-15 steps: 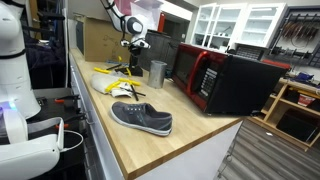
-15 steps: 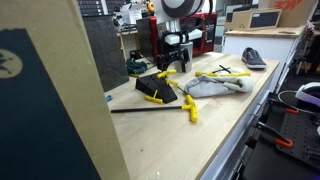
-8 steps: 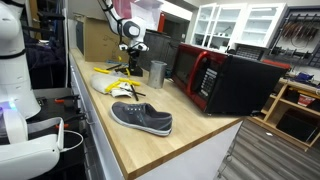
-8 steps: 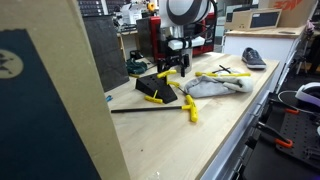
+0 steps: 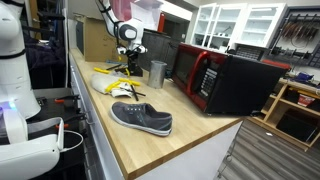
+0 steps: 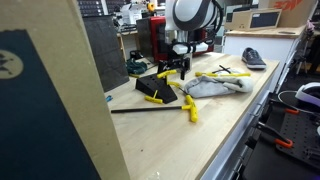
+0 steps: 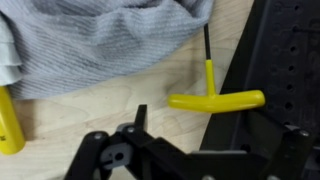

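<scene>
My gripper point(image 7: 218, 132) is open with nothing between its fingers, hanging just above the wooden bench. Directly below it lies a yellow T-handle hex key point(image 7: 215, 99) with a thin black shaft. The key rests between a crumpled grey cloth point(image 7: 100, 40) and a black perforated stand point(image 7: 285, 70). In both exterior views the gripper point(image 5: 129, 50) point(image 6: 178, 68) hovers over the cluster of yellow-handled tools point(image 6: 190, 108), the stand point(image 6: 158, 90) and the cloth point(image 6: 215, 87). A second yellow handle point(image 7: 8, 122) shows at the left edge of the wrist view.
A grey shoe point(image 5: 141, 118) lies near the bench's front edge. A metal cup point(image 5: 157, 72) and a red-and-black microwave point(image 5: 225, 80) stand beside the tools. A long thin rod point(image 6: 145, 110) lies on the bench, and a cardboard box point(image 5: 98, 40) stands behind the arm.
The arm has moved slightly lower over the tool cluster. The jaws have stayed open, and no object on the bench has moved.
</scene>
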Robot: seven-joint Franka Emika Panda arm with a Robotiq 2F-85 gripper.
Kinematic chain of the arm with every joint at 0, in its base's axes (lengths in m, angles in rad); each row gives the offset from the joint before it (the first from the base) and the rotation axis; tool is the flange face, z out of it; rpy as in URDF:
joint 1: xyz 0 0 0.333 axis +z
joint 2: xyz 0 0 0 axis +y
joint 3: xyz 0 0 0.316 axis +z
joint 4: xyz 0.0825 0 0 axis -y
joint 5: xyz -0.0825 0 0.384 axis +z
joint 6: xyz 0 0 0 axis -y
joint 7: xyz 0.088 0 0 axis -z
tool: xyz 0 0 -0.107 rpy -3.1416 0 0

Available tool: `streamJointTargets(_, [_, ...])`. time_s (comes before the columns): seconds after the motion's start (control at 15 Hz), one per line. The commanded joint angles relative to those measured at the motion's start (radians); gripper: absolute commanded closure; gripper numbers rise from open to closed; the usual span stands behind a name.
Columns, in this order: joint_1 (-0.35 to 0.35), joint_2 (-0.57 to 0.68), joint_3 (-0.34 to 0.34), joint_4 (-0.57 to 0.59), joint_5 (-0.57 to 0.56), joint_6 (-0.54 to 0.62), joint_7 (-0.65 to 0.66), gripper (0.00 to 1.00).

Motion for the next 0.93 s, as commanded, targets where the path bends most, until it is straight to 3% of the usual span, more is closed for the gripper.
streamJointTargets(0.0, [-0.009,-0.039,0.007,-0.069,0.047,0.031,-0.025,0.0])
streamJointTargets(0.27, [-0.012,-0.054,0.006,-0.087,0.086,0.016,-0.008,0.01])
streamJointTargets(0.33, [-0.012,-0.056,0.005,-0.09,0.095,0.014,-0.003,0.25])
streamJointTargets(0.47, [-0.013,-0.06,0.006,-0.094,0.113,0.007,0.002,0.3])
streamJointTargets(0.87, [-0.015,-0.077,0.005,-0.113,0.144,-0.002,0.012,0.76])
